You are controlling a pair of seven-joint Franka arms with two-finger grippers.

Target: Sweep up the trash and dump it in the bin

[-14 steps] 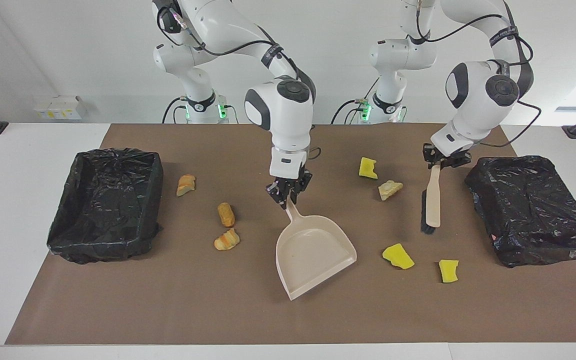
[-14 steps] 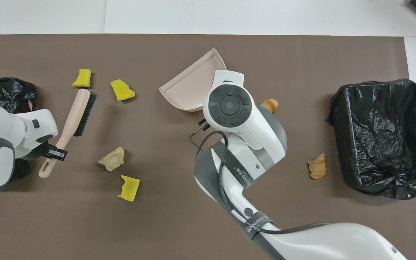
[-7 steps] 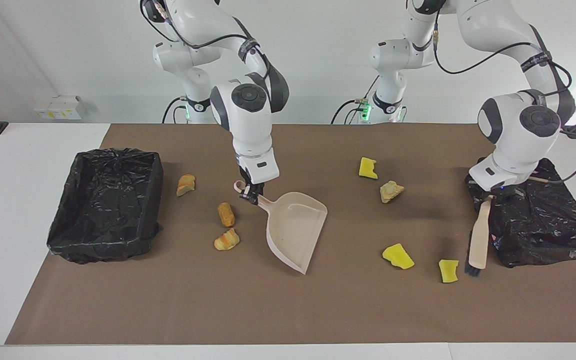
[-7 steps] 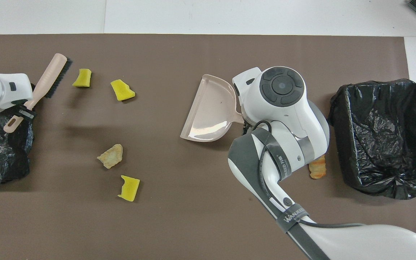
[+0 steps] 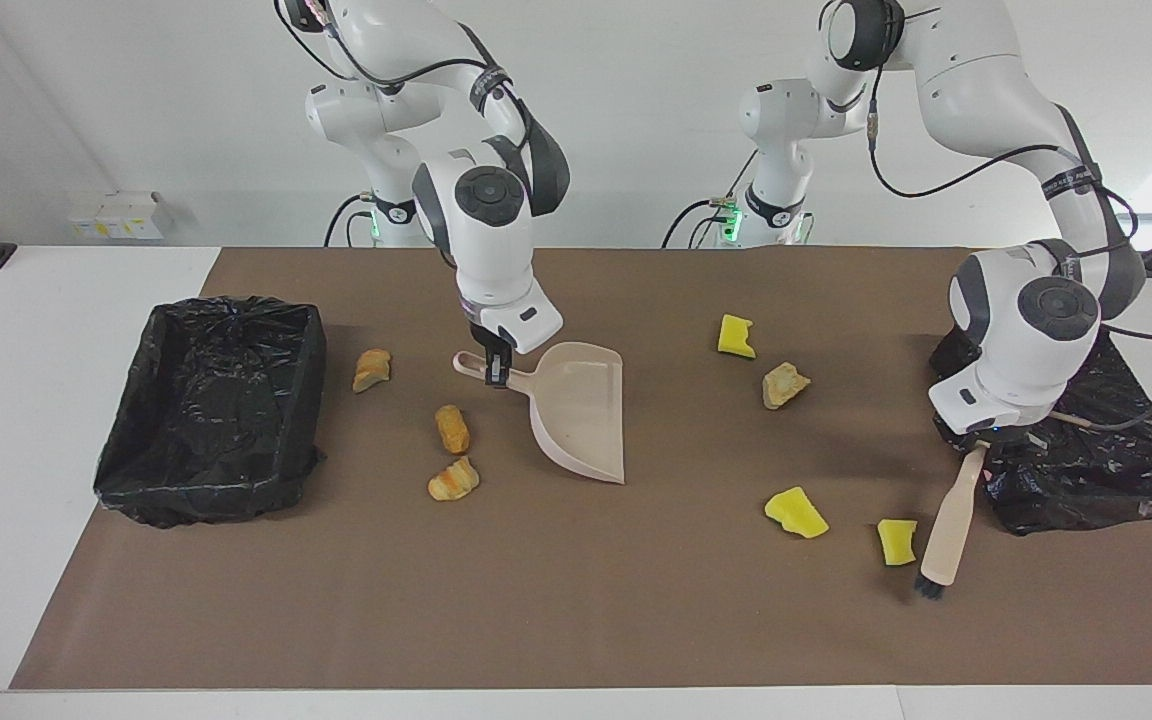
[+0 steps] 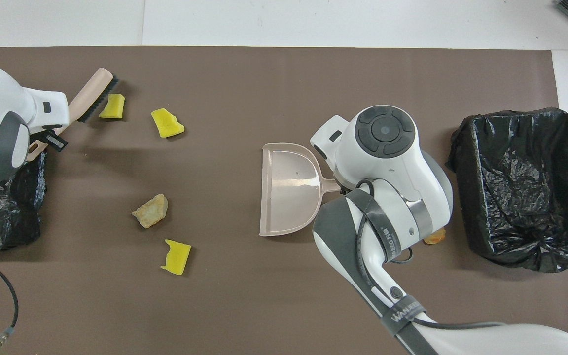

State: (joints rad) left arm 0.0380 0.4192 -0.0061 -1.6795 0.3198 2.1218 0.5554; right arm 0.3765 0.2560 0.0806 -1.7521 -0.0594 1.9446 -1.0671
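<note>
Brush being gripped by closed left gripper, bristles beside yellow sponge piece. Dustpan being clamped by right gripper, well apart from sponge; trash risks being scattered past pan.

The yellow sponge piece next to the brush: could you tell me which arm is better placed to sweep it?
Left: the left gripper holds the brush, its bristles beside that sponge piece; the right gripper holds the dustpan.

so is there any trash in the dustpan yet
No, the dustpan held by the right gripper is bare inside, and the trash pieces lie on the mat.
</note>
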